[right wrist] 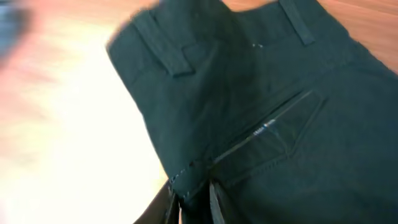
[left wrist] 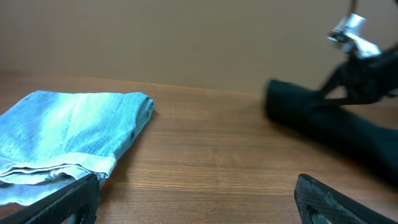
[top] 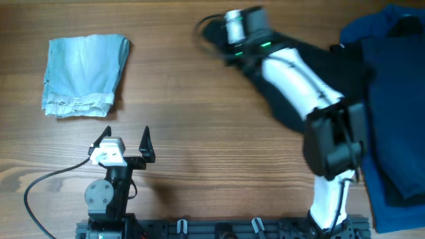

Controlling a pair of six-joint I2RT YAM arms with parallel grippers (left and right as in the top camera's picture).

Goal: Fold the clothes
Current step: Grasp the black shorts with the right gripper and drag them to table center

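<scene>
While the right arm (top: 299, 79) reaches from its base at the near right edge across to the far middle of the worktop (top: 199, 99), I note its upper part is blurred in the overhead view.

Right gripper (right wrist: 191, 200): from the wrist camera, the two fingers sit close together at the bottom of the view with a stitched edge of the black shorts (right wrist: 280, 112) caught between them. I read this as clenched on the shorts. The fabric fills most of that view; a welt back pocket (right wrist: 273, 127) and two belt loops, one of them here (right wrist: 180, 59), are visible, so the waistband end lies away from the fingers.

Shorts position: overhead, they lie under and beside the right arm, right of centre at the far side, touching the blue pile. From the left wrist camera they appear as a dark bundle on the wood to the right.

Left gripper (top: 126, 133): parked near the front left, fingers spread wide, nothing between them. It is well apart from every garment.

Other clothes: pale-blue denim (top: 83, 76), folded into a neat rectangle, lies at the far left on bare wood. A blue pile (top: 392, 86) occupies the right edge, with a darker navy piece on top of a brighter blue one.

A black cable (top: 46, 182) loops from the left arm's base.
</scene>
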